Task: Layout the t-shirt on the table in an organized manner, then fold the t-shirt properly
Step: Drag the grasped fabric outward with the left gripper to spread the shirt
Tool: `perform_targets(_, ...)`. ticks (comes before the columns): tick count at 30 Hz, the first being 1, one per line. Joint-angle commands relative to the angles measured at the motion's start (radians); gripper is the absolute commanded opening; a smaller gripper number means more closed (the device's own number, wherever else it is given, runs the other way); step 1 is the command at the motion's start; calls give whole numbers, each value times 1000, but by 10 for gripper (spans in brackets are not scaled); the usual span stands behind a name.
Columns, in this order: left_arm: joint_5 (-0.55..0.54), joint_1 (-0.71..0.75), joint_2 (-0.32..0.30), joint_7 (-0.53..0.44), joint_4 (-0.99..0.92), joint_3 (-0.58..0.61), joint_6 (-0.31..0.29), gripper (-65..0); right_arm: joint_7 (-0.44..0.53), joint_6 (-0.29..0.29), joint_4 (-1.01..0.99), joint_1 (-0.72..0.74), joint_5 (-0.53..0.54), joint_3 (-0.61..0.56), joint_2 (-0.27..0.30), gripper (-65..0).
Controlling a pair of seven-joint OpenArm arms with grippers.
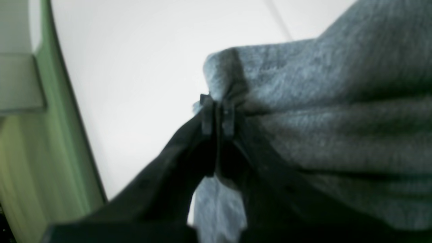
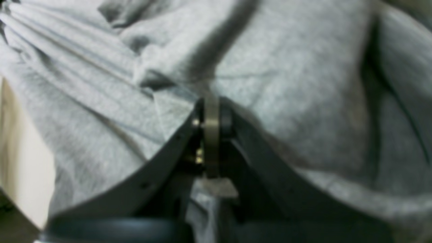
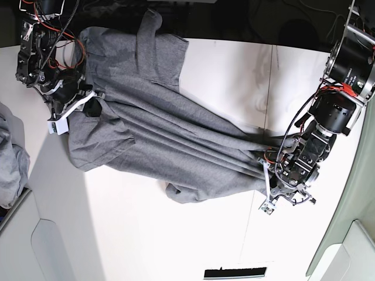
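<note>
The heather-grey t-shirt (image 3: 158, 129) lies stretched in long folds across the white table (image 3: 176, 234), from upper left to lower right in the base view. My left gripper (image 3: 262, 168) is shut on a bunched edge of the shirt at the right; in the left wrist view (image 1: 217, 118) the tips pinch grey cloth (image 1: 320, 118). My right gripper (image 3: 96, 99) is shut on the shirt at the left; in the right wrist view (image 2: 212, 121) cloth (image 2: 270, 67) wraps round the closed tips.
A smaller heap of grey cloth (image 3: 10, 158) lies at the left table edge. A dark seam line (image 3: 266, 82) crosses the table. The shirt's far end lies on the table. The table's right edge (image 3: 345, 193) runs close to my left arm.
</note>
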Motion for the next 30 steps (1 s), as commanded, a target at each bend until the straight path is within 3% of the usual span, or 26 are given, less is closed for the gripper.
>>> perform_targets(1,2,-34,-27,23,18,-7,-14,-650,-20,-10,9,-12,-27,6,24,-650)
perform_targets(6,-263,12,-95,153,119,-7,-286,-464,-24,-3,12,-46,-23,6,54,-650)
perform_targets(10,-447,99,-163,195,277,-7,-426,-456,-26,-3,21,-72,3,6,77,-650)
perform_targets(12,-499,149,-189,198,366,-7,-462,-455,-29,13,27,-89,26,6,91,-650)
perform_targets(17,-530,220,-217,201,580,-7,-464,-434,-28,30,77,-145,75,6,132,-650)
perform_targets(22,-526,201,-216,147,699,-86,-371,-420,-29,29,205,-164,105,17,132,-650)
perform_targets(26,-449,180,-159,86,681,-166,-306,-420,-30,29,276,-154,114,17,132,-650)
perform_targets(30,-402,161,-64,72,560,-161,-317,-420,-43,29,277,-127,114,16,106,-650)
